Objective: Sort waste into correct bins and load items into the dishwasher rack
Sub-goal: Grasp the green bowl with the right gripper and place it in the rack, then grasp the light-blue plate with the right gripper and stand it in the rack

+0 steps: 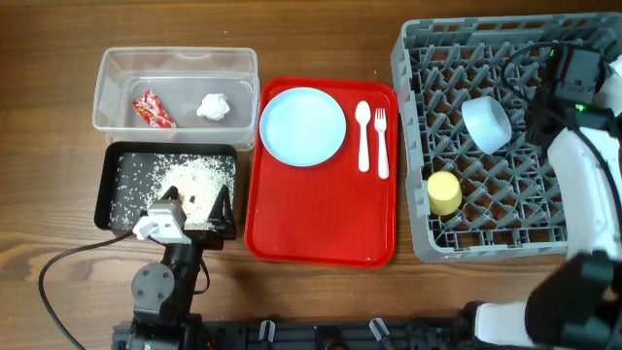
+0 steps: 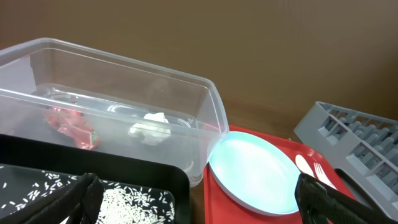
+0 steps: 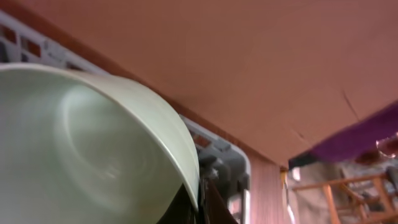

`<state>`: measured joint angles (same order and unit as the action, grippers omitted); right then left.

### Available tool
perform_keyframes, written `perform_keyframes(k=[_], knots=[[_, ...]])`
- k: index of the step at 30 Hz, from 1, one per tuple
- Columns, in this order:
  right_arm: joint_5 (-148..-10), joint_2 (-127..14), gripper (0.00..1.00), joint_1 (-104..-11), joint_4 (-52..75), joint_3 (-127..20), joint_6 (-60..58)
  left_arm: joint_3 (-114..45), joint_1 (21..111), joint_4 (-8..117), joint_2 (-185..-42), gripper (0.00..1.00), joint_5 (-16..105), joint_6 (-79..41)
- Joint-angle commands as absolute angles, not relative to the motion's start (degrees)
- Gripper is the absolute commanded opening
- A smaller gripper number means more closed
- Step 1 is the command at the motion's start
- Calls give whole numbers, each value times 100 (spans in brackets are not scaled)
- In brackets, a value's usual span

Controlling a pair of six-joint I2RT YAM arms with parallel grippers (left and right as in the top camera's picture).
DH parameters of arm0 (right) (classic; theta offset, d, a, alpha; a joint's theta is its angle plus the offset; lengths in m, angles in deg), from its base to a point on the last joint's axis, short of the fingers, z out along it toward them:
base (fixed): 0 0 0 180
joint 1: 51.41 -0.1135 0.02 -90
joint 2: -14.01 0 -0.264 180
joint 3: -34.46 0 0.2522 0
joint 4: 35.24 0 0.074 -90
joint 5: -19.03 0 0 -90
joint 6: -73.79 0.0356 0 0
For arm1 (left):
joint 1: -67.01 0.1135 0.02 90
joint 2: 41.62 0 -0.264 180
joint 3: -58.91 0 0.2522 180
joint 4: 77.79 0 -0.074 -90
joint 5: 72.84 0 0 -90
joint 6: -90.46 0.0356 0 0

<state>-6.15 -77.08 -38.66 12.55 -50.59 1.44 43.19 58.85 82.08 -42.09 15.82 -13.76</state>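
The clear tub holds the red wrapper and the white tissue ball; both also show in the left wrist view. The black tray holds rice scraps. My left gripper is open and empty over the tray's near right corner. The light blue plate, the spoon and the fork lie on the red tray. The grey rack holds the light blue bowl and the yellow cup. My right gripper is shut on the rim of the pale green bowl over the rack's far right part.
The red serving tray lies between the bins and the rack. A black cable runs across the table at the front left. The right arm reaches over the rack's right side.
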Motion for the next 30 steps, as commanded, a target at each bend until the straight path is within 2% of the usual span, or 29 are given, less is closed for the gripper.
perform_keyframes(k=[1, 3, 6, 11, 13, 16, 21, 22, 23, 25, 26, 28, 30], knots=[[-670, -8221, 4, -3825, 616, -5087, -1393, 4376, 5926, 8225, -4179, 100, 1650, -1343], [-477, -8514, 4, -3827, -9, -5087, -2414, 4376, 5926, 8225, -4179, 100, 1650, -1343], [-401, -8844, 4, -3849, -376, -5087, -3115, 4376, 5926, 8225, -4179, 100, 1650, -1343], [-545, -9006, 5, -4131, -426, -5085, -3362, 4376, 5926, 8225, -4179, 100, 1650, -1343], [-654, -9008, 8, -4345, -376, -5085, -3423, 4376, 5926, 8225, -4179, 100, 1650, -1343], [-1135, -9008, 21, -4625, 262, -5085, -3399, 4376, 5926, 8225, -4179, 100, 1650, -1343], [-1181, -8713, 44, -4959, 809, -5087, -2503, 4376, 5926, 8225, -4179, 100, 1650, -1343], [-1439, -8527, 48, -5114, 822, -5087, -2510, 4376, 5926, 8225, -4179, 100, 1650, -1343], [-1850, -8269, 58, -5326, 865, -5087, -2503, 4376, 5926, 8225, -4179, 100, 1650, -1343], [-3140, -7657, 65, -5881, 1270, -5136, -2033, 4376, 5926, 8225, -4179, 100, 1650, -1343], [-3900, -7424, 65, -6196, 1661, -5273, -1620, 4376, 5926, 8225, -4179, 100, 1650, -1343], [-6132, -7297, 56, -6935, 2671, -5859, -945, 4376, 5926, 8225, -4179, 100, 1650, -1343], [-7904, -7299, 56, -7525, 2813, -5949, -650, 4376, 5926, 8225, -4179, 100, 1650, -1343]])
